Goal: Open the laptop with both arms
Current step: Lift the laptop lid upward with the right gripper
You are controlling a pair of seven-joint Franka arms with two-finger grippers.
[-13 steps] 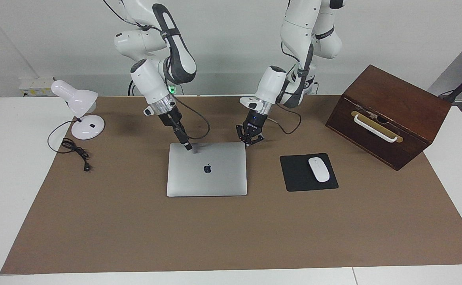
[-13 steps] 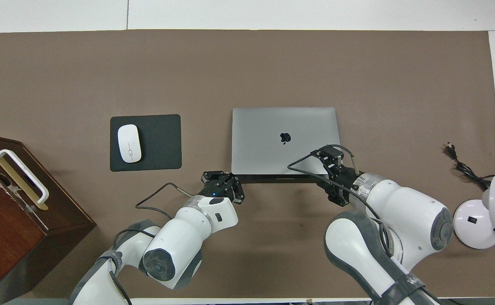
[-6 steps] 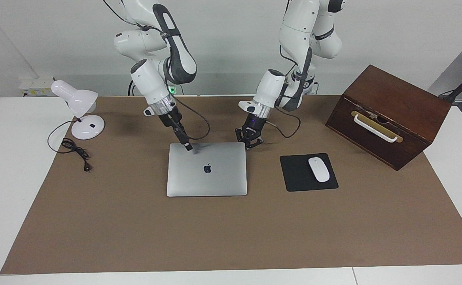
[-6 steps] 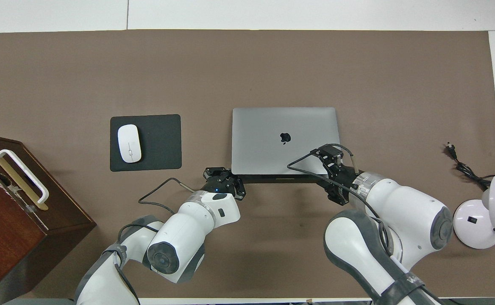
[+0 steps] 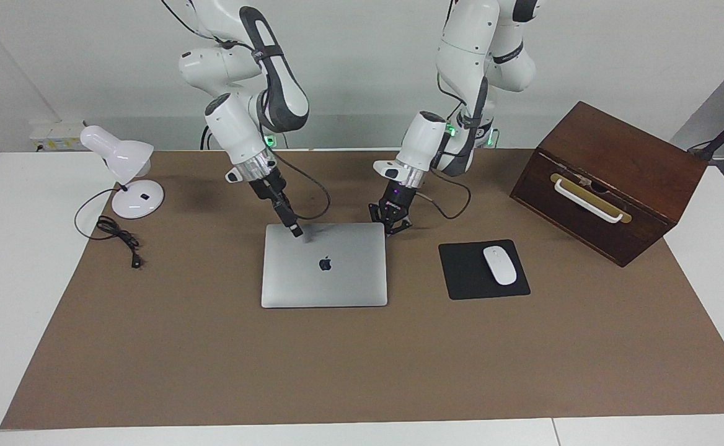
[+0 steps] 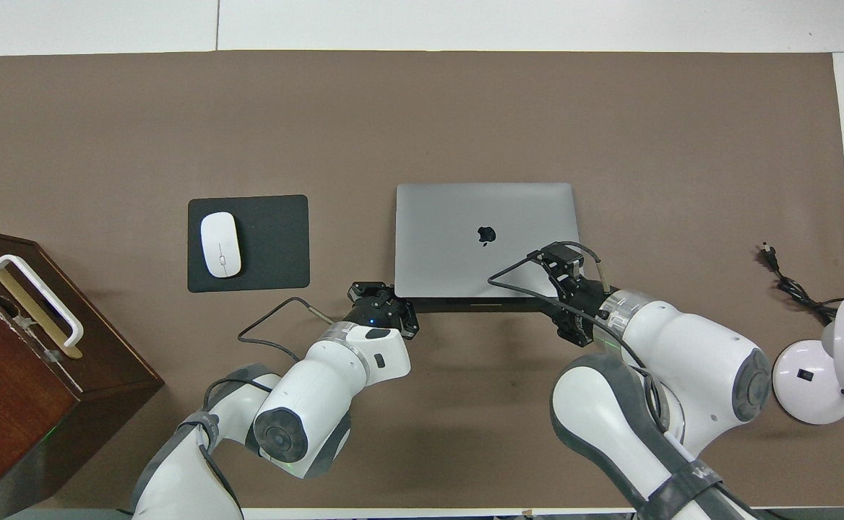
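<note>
Nearest the robots, your two grippers sit at the laptop's (image 5: 324, 265) edge that faces them. The left gripper (image 5: 390, 224) is at the corner toward the left arm's end of the surface (image 5: 362, 365), low and just beside the laptop's edge; its fingers look spread apart, with nothing between them, though you cannot tell from the overhead view whether a fingertip already touches the corner. The right gripper (image 5: 297, 232) is up over the lid near the other corner of that same edge, its fingers wide apart; you cannot tell whether a tip touches the lid.

The laptop lies partly open in the middle of the surface, logo up. Beside it, toward the left arm's end, a mouse (image 5: 499, 264) rests on a black pad (image 5: 464, 282), with a wooden box (image 5: 610, 179) past that. A lamp (image 5: 125, 170) stands toward the right arm's end.

You appear to be at the lifting step: the lid is already partly raised. The next move probably calls for one gripper to steady the laptop while the other catches the lid's lip and lifts gently. Watch that the base does not slide or rise with the lid.
</note>
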